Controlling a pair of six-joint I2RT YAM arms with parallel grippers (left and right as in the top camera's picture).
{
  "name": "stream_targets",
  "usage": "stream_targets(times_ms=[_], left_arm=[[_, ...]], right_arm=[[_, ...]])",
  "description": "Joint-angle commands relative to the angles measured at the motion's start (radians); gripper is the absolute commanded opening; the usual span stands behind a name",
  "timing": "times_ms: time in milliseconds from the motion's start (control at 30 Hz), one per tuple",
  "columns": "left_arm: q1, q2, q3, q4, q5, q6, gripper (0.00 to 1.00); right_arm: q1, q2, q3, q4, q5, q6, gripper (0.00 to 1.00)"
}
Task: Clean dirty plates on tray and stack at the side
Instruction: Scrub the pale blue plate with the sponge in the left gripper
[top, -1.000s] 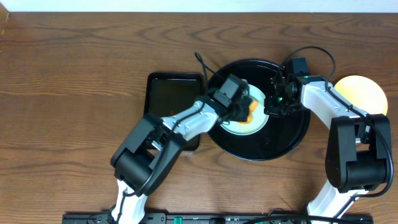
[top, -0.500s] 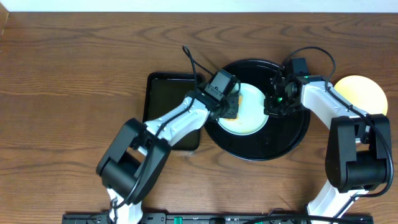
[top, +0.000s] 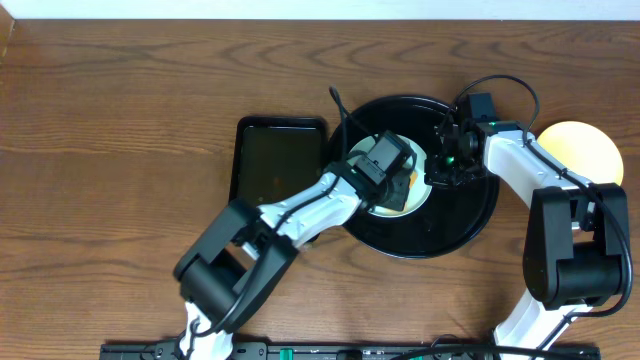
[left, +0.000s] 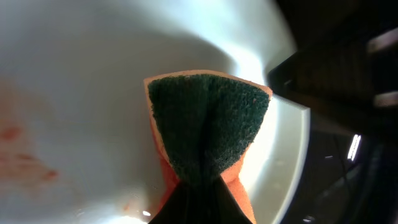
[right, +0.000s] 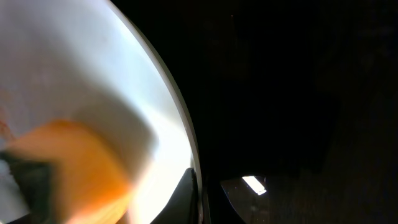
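Note:
A pale mint plate lies on the round black tray. My left gripper is shut on a green-and-orange sponge and presses it on the plate's right half. Faint orange sauce smears remain at the plate's left. My right gripper is shut on the plate's right rim; one finger lies over the edge. The sponge shows blurred in the right wrist view. A yellow plate lies on the wood at the right. I see no second mint plate.
A rectangular black basin stands left of the tray, under my left arm. Bare wood tabletop spreads to the left and along the back. The tray's black floor fills the right wrist view beside the plate.
My left gripper has swept the sponge from the plate's left edge back to its right half, after going left before that. The right gripper and the plate have stayed put.

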Motion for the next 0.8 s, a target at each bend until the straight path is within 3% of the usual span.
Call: stream_targets(times_ms=[0, 233, 767], left_arm=[[-0.004, 0.050, -0.008, -0.006, -0.018, -0.017, 0.07], [0.050, 0.051, -0.010, -0.054, -0.231, 0.027, 0.08], [0.220, 0.048, -0.009, -0.029, -0.232, 0.027, 0.08]], right_arm=[[0.015, 0.008, -0.009, -0.024, 0.040, -0.026, 0.01], [0.015, 0.008, -0.009, -0.026, 0.040, -0.026, 0.01], [0.015, 0.008, -0.009, -0.028, 0.040, -0.031, 0.01]])
